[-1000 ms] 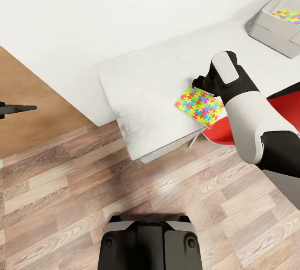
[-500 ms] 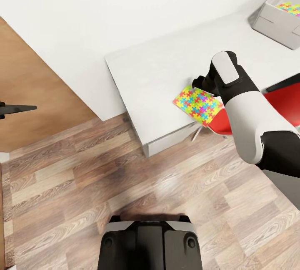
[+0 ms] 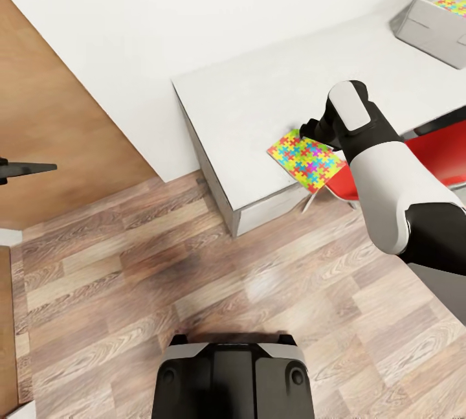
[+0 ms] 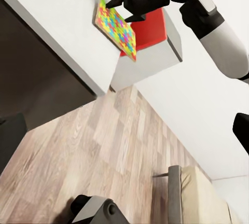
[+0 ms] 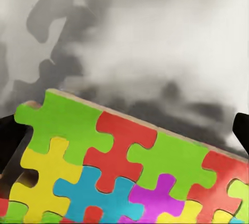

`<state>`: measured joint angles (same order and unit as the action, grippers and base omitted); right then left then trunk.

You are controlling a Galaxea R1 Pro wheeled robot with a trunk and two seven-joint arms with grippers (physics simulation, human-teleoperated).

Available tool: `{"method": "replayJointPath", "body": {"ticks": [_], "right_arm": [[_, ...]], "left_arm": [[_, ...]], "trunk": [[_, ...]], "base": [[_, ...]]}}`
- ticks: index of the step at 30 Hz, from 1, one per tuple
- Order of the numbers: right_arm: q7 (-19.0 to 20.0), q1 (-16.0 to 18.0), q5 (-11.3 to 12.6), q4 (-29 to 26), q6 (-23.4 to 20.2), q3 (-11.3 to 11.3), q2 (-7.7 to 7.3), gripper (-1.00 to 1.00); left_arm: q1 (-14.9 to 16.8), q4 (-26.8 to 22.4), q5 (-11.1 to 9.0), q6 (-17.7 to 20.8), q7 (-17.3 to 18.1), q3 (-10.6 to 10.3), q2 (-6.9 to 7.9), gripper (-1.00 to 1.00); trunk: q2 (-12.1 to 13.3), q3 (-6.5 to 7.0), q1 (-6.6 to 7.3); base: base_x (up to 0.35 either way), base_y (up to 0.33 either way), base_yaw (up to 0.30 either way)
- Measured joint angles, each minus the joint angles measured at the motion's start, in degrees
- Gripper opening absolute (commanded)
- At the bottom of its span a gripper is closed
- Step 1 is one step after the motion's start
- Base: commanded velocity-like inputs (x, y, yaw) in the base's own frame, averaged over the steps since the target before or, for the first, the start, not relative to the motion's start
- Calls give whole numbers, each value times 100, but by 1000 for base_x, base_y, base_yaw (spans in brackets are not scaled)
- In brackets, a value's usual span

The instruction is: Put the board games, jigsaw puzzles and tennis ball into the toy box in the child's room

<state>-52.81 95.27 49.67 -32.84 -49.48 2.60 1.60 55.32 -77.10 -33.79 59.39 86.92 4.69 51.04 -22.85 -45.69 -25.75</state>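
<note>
Nearest the camera, the robot's dark base (image 3: 233,377) stands on the plank floor (image 3: 162,289). Over the last second the whole head view has swung: the worktop (image 3: 259,101) now lies further right and at a steeper angle, and a brown door panel (image 3: 58,127) takes up more of the frame beside it. That is the robot turning, not the things moving.

The right gripper (image 3: 309,129) stays over the worktop's front edge, its jaws clamped on one edge of a jigsaw puzzle (image 3: 305,161), which hangs tilted and clear of the surface, as the left wrist view confirms. A red chair (image 3: 446,157) sits just beyond the worktop's front edge.

The left gripper (image 3: 29,168) idles well away from the worktop; whether its jaws are apart I cannot tell.

Farthest off, at the worktop's far end, the toy box (image 3: 430,27) already holds another jigsaw (image 3: 456,6). The turn leads away from it.
</note>
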Motion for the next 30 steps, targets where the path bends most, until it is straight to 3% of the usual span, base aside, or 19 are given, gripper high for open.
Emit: {"method": "replayJointPath", "body": {"ticks": [30], "right_arm": [[3,-9,45,-11,35,-4,1,100]], "left_arm": [[1,117,5,0,-51,5,0,100]], "trunk": [[0,0,0]], "base": [[-67,31,0]]}}
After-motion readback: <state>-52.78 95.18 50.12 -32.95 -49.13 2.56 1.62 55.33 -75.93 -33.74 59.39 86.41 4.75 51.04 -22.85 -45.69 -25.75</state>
